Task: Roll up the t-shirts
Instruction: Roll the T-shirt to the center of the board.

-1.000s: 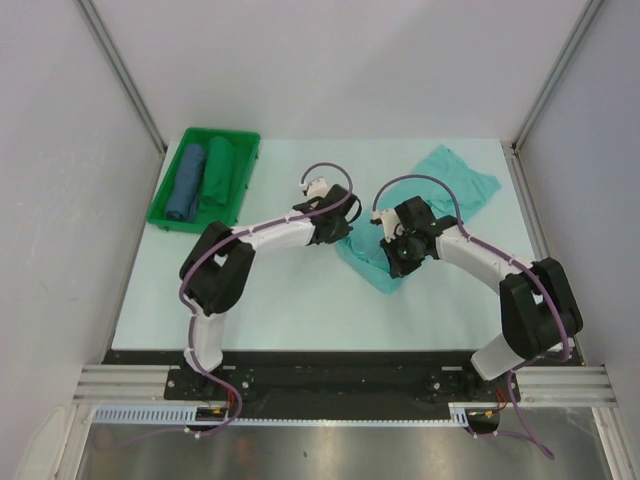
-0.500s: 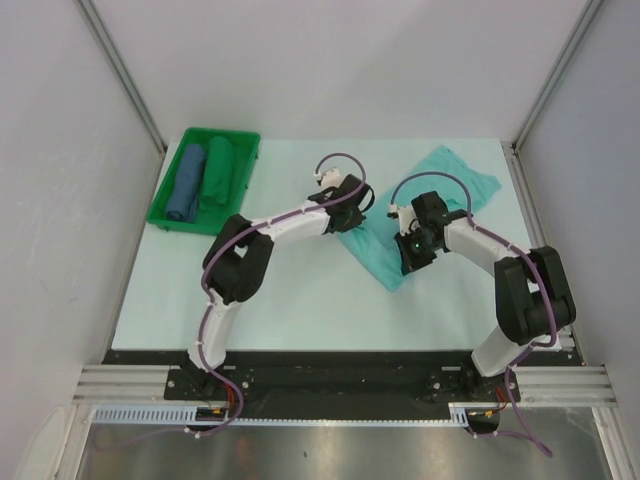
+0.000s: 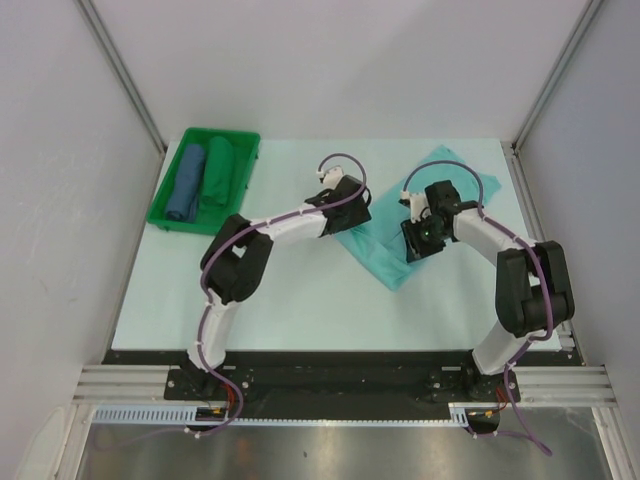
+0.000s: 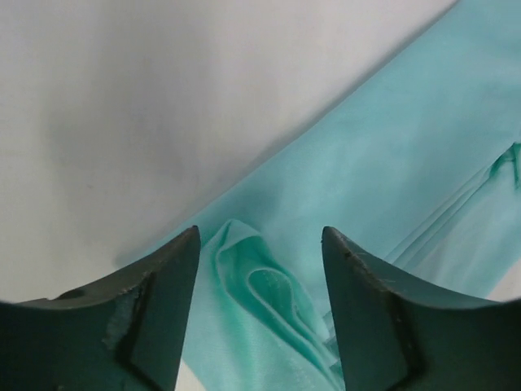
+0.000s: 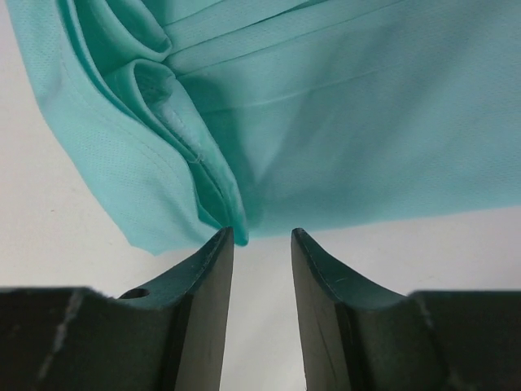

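Observation:
A light turquoise t-shirt [image 3: 385, 262] lies folded into a long band, slanting across the middle right of the table. My left gripper [image 3: 348, 220] hovers at the band's left edge. In the left wrist view its jaws [image 4: 260, 236] stand wide open over a puckered fold of the t-shirt [image 4: 269, 301], and no cloth is pinched. My right gripper [image 3: 419, 243] is at the band's right edge. Its jaws [image 5: 260, 235] are apart over bare table, with the t-shirt [image 5: 326, 106] hem just touching the left fingertip [image 5: 221, 244].
A green tray [image 3: 165, 212] at the back left holds a blue roll [image 3: 186, 183] and a dark green roll [image 3: 217, 174]. Grey walls and metal posts close in the table on three sides. Both arm bases sit at the near edge.
Both grippers were shut on the shirt's near fold and have opened, letting it go. Both arms moved back and right, and the cloth now lies as a flatter band.

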`<action>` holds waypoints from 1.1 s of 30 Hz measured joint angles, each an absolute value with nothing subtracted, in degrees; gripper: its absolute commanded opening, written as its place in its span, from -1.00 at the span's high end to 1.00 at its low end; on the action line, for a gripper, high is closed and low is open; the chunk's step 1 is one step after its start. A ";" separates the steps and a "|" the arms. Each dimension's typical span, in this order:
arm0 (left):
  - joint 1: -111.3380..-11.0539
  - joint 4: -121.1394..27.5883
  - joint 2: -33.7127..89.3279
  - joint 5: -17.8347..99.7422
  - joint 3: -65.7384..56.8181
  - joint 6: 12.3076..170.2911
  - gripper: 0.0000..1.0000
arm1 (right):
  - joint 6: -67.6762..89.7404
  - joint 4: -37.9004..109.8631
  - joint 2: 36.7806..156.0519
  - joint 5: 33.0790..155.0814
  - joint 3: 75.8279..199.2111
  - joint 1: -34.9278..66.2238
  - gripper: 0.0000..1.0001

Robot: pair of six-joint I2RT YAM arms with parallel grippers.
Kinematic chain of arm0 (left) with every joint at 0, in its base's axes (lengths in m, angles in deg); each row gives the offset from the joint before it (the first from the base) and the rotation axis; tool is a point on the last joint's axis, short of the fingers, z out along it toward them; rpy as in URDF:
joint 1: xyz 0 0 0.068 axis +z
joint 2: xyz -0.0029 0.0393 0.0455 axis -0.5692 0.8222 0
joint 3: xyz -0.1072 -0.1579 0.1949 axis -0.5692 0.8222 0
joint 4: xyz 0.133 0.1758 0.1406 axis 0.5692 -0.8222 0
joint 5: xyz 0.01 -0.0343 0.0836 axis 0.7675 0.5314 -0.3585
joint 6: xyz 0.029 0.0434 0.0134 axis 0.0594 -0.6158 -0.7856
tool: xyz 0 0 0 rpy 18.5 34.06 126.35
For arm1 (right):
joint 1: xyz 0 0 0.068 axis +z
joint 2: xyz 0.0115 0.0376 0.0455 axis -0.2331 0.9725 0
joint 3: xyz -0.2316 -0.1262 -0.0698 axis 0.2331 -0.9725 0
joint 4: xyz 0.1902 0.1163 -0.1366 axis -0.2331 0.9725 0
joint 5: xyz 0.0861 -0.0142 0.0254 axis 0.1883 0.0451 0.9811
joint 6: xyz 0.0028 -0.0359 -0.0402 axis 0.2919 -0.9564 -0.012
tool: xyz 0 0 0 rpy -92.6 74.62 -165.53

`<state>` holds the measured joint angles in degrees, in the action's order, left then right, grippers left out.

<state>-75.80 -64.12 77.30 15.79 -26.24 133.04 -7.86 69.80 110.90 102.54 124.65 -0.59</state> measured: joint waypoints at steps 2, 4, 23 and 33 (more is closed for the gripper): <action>-75.43 -62.73 75.84 15.98 -23.66 132.08 -0.33 | -8.84 69.60 110.58 102.23 124.65 -0.92 0.16; -74.88 -61.59 73.13 16.16 -20.04 131.47 -0.19 | -10.42 69.28 109.66 102.21 124.65 -0.99 0.16; -77.57 -56.30 67.45 21.77 -9.48 133.56 0.61 | -17.06 67.18 110.34 103.74 124.69 5.90 0.15; -77.66 -57.39 75.88 22.89 -20.28 133.72 0.61 | -17.61 67.05 112.65 103.43 124.58 5.42 0.50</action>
